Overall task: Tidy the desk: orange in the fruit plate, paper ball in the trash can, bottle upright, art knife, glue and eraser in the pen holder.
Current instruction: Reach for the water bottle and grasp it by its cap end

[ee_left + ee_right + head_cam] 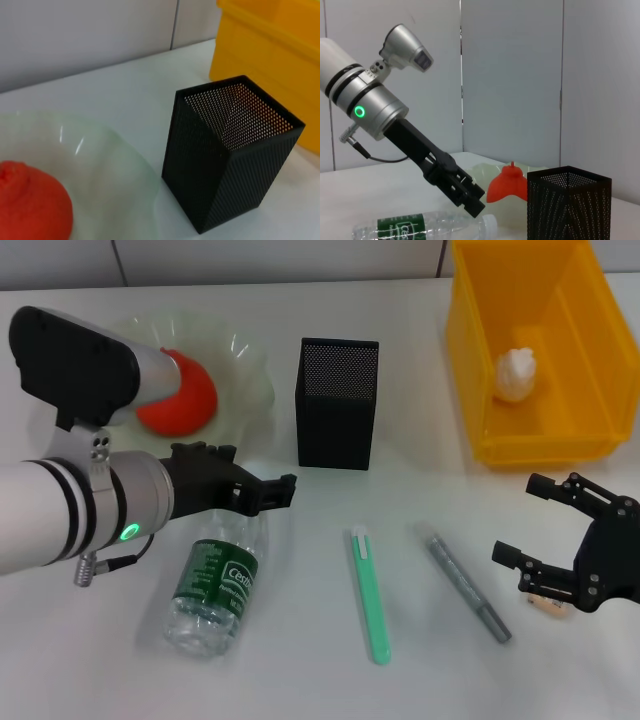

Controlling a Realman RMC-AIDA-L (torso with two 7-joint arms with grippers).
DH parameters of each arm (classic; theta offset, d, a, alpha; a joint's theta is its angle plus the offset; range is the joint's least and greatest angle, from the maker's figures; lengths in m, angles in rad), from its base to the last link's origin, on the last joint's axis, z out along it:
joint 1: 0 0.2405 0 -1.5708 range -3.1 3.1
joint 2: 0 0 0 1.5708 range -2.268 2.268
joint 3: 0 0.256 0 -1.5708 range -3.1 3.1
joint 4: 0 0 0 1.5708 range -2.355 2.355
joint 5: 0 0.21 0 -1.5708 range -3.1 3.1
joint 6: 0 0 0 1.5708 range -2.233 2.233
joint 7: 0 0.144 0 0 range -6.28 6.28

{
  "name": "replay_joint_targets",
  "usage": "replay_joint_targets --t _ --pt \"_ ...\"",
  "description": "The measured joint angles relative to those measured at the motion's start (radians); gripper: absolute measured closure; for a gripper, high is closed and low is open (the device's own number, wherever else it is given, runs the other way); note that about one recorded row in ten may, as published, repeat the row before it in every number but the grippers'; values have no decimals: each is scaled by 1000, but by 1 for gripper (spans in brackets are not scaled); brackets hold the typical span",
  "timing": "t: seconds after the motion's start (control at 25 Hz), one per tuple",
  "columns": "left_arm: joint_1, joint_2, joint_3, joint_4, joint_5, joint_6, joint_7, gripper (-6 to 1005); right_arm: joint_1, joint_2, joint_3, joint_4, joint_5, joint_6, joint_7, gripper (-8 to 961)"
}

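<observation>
Far left on the plain white flat desk (300,670) sits the wide translucent pale-green fruit plate (250,370), the red-orange round orange (190,400) in it; right of it, the tall black mesh pen holder (337,405); far right, the big yellow plastic trash can (470,350), white paper ball (517,375) inside; before the plate lies the clear plastic bottle (215,585) on its side, left gripper (270,492) above its cap end; before the holder, the slim mint-green art knife (370,595), thin grey glue (465,582) to its right; near right, the small beige eraser (548,604) beneath the right gripper (520,520).
</observation>
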Motion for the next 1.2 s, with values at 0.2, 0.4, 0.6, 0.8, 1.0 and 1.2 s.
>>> replay_joint_targets --t 0.2,0.4,0.6,0.8,1.0,1.2 --pt "-30 0 6 -41 1 -2 -6 166 7 0 -2 2 0 6 -1 101" --pt "-37 0 4 -64 7 -13 -17 166 8 1 -3 3 0 8 0 100" --pt "-61 0 1 -106 8 -21 -19 165 8 1 -3 4 0 9 3 100" --pt "-85 0 0 -144 9 -37 -22 166 11 1 -3 5 -12 9 4 100" --pt "-107 0 -8 -181 9 -54 -23 169 15 2 2 10 -26 10 5 100" --pt "-125 0 -4 -209 5 -55 -23 173 19 1 2 13 -27 11 16 100"
